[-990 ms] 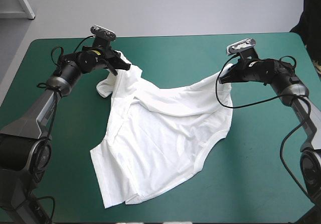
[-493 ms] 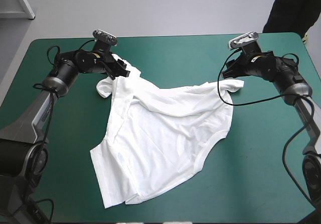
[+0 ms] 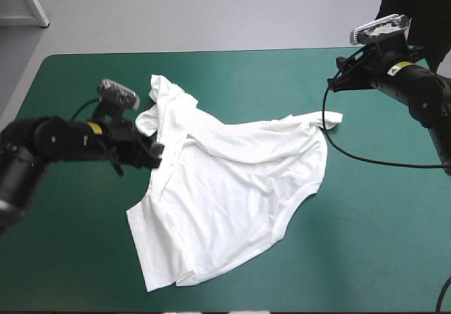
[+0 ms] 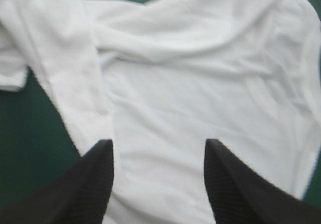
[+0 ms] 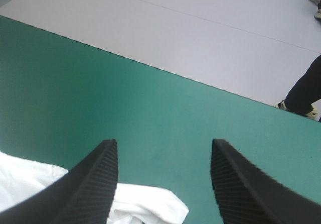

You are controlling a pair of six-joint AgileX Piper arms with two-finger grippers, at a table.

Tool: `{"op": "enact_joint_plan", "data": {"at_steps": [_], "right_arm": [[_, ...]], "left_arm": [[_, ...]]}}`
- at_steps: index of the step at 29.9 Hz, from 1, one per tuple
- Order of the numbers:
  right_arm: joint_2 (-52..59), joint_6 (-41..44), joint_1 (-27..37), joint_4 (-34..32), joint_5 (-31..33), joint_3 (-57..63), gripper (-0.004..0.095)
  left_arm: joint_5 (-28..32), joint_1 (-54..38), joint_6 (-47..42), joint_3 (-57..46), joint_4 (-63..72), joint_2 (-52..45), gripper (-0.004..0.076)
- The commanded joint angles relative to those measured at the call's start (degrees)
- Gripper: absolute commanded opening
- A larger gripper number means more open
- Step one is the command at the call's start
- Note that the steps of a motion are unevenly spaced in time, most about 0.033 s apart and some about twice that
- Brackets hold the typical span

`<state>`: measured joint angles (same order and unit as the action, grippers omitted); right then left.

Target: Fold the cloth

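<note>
Since the earlier frame the 2 arms have released the T-shirt. The left gripper has moved to its left side edge, fingers apart over the cloth. The right gripper has drawn back beyond its far right sleeve, fingers apart and empty. The T-shirt lies spread but rumpled on the teal-green cover, its long axis apparently slanting from the sleeves to the near hem. The left arm is nearer.
</note>
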<state>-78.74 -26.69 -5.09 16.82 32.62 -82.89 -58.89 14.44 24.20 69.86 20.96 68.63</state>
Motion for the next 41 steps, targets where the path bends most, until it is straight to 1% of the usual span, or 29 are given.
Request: {"op": "enact_joint_plan", "data": {"at_steps": [1,6,9,11,13,16,20,24,30,35,37,41], "right_arm": [[2.0,0.2,0.5,0.9,-1.6,-1.8,0.0526],[2.0,0.2,0.5,2.0,-1.6,-1.8,0.0526],[2.0,0.2,0.5,2.9,-1.3,-1.8,0.0526],[2.0,0.2,0.5,3.2,-0.9,-1.8,0.0526],[2.0,0.2,0.5,3.2,-0.5,-1.8,0.0516],[2.0,0.2,0.5,3.3,-0.4,-1.8,0.0509],[2.0,0.2,0.5,3.3,0.2,-1.8,0.0509],[2.0,-0.4,0.5,4.1,0.2,-1.8,0.0509],[2.0,-0.8,0.5,4.4,0.2,-1.8,0.0509],[2.0,-0.8,0.5,4.7,0.2,-1.8,0.0509],[2.0,-0.8,0.5,4.7,0.2,-1.8,0.0509],[2.1,-1.1,0.5,4.7,0.2,-1.8,0.0509]], "left_arm": [[0.7,4.9,-1.4,-9.8,3.0,-8.7,0.0395],[0.0,12.6,0.8,-20.6,3.2,-14.5,0.0395],[-3.2,17.6,0.9,-24.2,3.1,-14.8,0.0395],[-4.1,21.3,-0.6,-26.6,3.1,-14.8,0.0395],[-3.7,25.2,-1.6,-29.1,1.9,-14.8,0.0395],[-3.0,29.7,-5.8,-31.6,-4.4,-14.5,0.0395],[0.4,33.8,-12.5,-33.0,-12.7,-14.1,0.0395],[1.0,34.6,-13.6,-33.9,-17.2,-12.7,0.0396],[-1.4,34.6,-12.7,-35.6,-18.3,-8.6,0.0396],[4.3,34.6,-12.7,-35.6,-19.4,-5.4,0.0396],[4.4,34.6,-12.7,-35.6,-19.4,-3.7,0.0396],[2.5,34.6,-11.5,-35.7,-18.1,0.7,0.0396]]}}
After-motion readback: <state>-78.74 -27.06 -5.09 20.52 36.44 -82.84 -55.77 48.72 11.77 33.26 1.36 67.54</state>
